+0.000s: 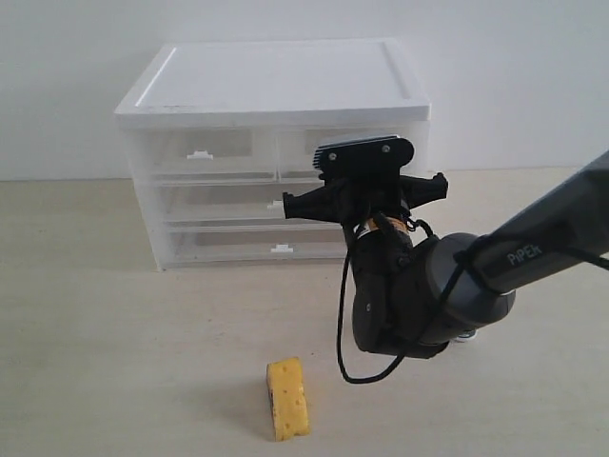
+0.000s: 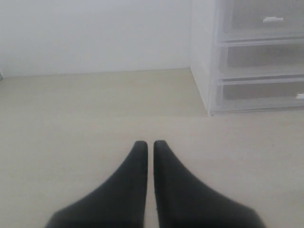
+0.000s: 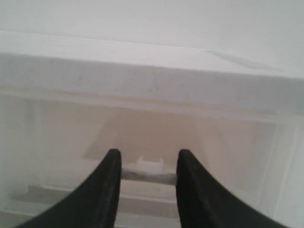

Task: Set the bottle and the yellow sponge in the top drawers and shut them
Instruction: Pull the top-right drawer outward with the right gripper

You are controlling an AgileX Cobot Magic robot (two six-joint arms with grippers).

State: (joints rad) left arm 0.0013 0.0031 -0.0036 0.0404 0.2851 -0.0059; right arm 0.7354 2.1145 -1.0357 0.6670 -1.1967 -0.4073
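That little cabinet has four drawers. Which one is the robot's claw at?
The top right drawer: the right gripper straddles its small white tab handle. The top left drawer and the two wide drawers below have no gripper near.

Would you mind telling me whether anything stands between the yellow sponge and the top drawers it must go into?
Yes: the top left drawer looks shut, so the yellow sponge cannot go in yet. The right arm hangs in front of the top right drawer, its jaws either side of the tab handle.
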